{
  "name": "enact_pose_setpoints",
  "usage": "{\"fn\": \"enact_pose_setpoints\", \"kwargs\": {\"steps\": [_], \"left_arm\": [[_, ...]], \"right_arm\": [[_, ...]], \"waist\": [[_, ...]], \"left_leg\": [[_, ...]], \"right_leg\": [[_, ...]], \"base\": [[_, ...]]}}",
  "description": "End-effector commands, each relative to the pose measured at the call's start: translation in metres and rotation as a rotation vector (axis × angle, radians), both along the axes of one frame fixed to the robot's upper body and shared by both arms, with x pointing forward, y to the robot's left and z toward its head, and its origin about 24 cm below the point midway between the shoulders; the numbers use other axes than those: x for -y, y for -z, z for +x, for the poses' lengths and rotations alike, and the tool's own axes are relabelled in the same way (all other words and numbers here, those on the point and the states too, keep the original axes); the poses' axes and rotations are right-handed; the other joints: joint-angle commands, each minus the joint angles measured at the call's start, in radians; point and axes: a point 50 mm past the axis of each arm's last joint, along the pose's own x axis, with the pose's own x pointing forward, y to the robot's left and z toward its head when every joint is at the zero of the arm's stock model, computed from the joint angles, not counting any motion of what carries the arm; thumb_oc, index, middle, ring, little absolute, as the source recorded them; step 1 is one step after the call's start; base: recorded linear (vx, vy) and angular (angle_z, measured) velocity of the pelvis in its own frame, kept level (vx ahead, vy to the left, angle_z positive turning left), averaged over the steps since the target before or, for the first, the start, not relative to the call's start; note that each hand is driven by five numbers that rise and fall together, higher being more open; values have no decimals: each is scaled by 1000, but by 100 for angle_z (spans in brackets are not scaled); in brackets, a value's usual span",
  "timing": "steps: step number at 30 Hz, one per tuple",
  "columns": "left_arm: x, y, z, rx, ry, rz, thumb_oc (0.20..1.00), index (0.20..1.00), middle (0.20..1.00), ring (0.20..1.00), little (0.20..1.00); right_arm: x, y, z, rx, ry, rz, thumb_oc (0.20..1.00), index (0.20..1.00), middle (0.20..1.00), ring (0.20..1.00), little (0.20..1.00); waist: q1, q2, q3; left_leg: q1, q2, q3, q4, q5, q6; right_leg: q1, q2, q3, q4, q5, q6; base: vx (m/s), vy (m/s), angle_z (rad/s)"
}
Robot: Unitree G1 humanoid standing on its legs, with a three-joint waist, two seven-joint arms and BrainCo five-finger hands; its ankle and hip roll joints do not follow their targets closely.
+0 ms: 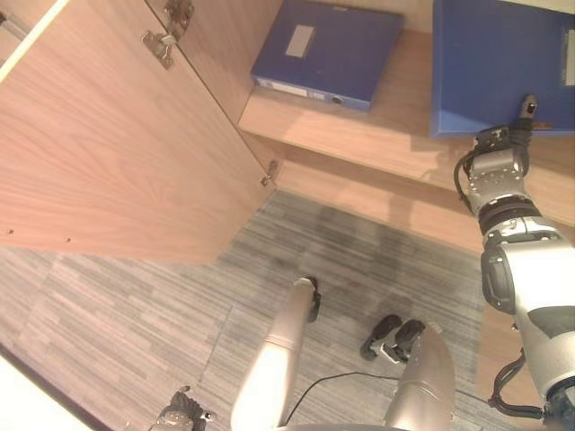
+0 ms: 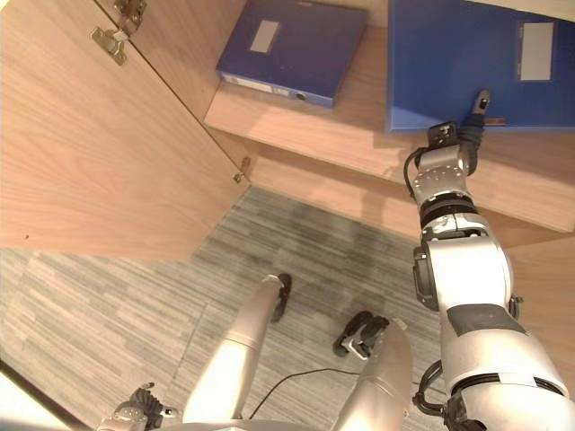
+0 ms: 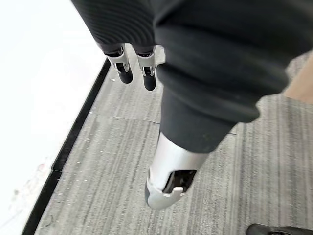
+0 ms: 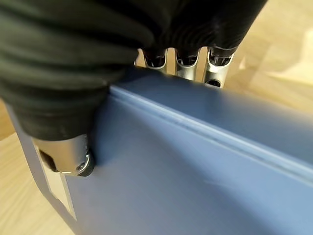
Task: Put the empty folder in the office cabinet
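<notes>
We have the large blue folder (image 2: 467,63) at the light wood cabinet shelf (image 2: 359,135), pinched in our right hand (image 2: 449,157): in the right wrist view the thumb presses one smooth face while the fingers (image 4: 215,68) curl over the top edge onto the other side. The folder is in the cabinet opening, its lower edge at or just above the shelf board; we cannot tell whether it already rests there.

To finish well, we judge we should lower it until the bottom edge bears fully on the board, push it back from the front lip, and only then ease the pinch, since the covers look slick and stiff and could tip once freed.

A second blue ring binder (image 1: 328,49), with a pale label, lies flat on the same shelf, well apart to the left. The matte wood-grain cabinet door (image 1: 108,153) stands open with metal hinges. Our left hand (image 3: 137,68) hangs over the grey striped carpet (image 1: 135,314), fingers relaxed, holding nothing.
</notes>
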Motion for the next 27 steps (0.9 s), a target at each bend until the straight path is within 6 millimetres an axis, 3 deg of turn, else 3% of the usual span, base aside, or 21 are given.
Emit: {"fn": "enact_pose_setpoints", "kwargs": {"steps": [1,8,18,19,21,27], "left_arm": [[-35,-8,-13,-66,18,134,1000,1000,1000,1000,1000],[-37,-8,-14,-67,12,150,1000,1000,1000,1000,1000],[-34,-8,-14,-65,45,131,1000,1000,1000,1000,1000],[-35,-8,-12,-61,48,133,1000,1000,1000,1000,1000],[-34,-9,-12,-59,48,130,1000,1000,1000,1000,1000],[-36,-9,-12,-56,49,118,1000,1000,1000,1000,1000]], "right_arm": [[16,-67,-10,244,78,-16,200,200,200,200,200],[29,-79,-19,301,144,21,200,200,200,200,200],[40,-76,-24,265,188,20,200,200,200,200,200],[39,-77,-23,261,183,17,297,297,297,297,297],[38,-77,-23,256,176,11,1000,1000,1000,1000,1000],[34,-76,-19,227,127,-58,1000,1000,1000,1000,1000]], "waist": [[27,-6,4],[24,14,10],[12,25,19],[11,26,21],[11,26,21],[12,26,28]], "left_leg": [[37,-5,42,-7,-51,64],[1,-11,47,18,-58,73],[-15,-9,53,37,-71,79],[-15,-8,53,37,-71,79],[-15,-8,53,37,-71,78],[-11,-4,54,37,-72,78]], "right_leg": [[87,26,122,-57,-36,-7],[47,14,135,-20,-43,-8],[26,14,147,-1,-47,-11],[25,14,147,-1,-47,-10],[25,14,148,-1,-46,-10],[29,15,147,-3,-44,-11]], "base": [[6,-2,7],[6,10,5],[0,1,1],[0,0,0],[0,0,0],[0,0,0]]}}
